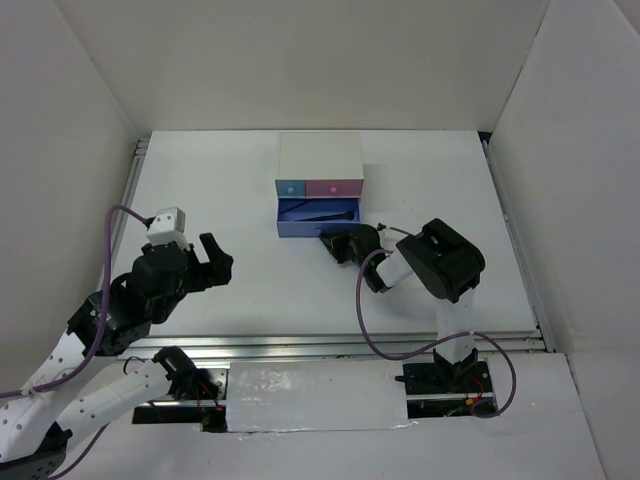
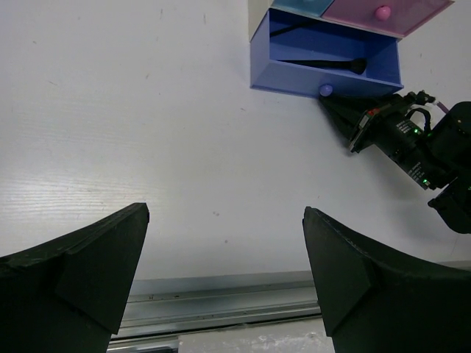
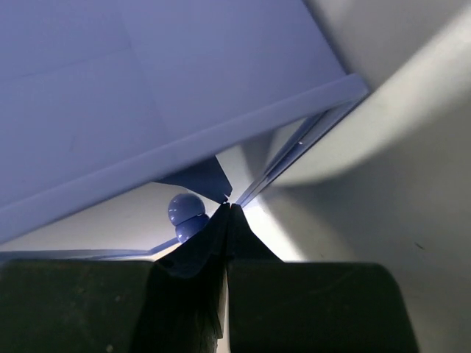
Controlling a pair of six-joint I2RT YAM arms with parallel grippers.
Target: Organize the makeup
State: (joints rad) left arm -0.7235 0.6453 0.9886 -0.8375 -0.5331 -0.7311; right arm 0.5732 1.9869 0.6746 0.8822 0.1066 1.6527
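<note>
While one drawer (image 2: 294, 77) gapes, one brush (image 2: 327, 66) inside

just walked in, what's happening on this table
A white drawer box sits on the table, its bottom blue drawer pulled open with a black brush inside. The right arm's jaws are shut, tips beside the drawer's knob, not gripping it. The left arm's jaws hang open over the table, holding nothing.

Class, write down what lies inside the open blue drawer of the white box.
Inside the blue drawer lie a thin black brush and, further back, a second thin black stick. The drawer's rear runs under the white box, so anything there is hidden.
</note>
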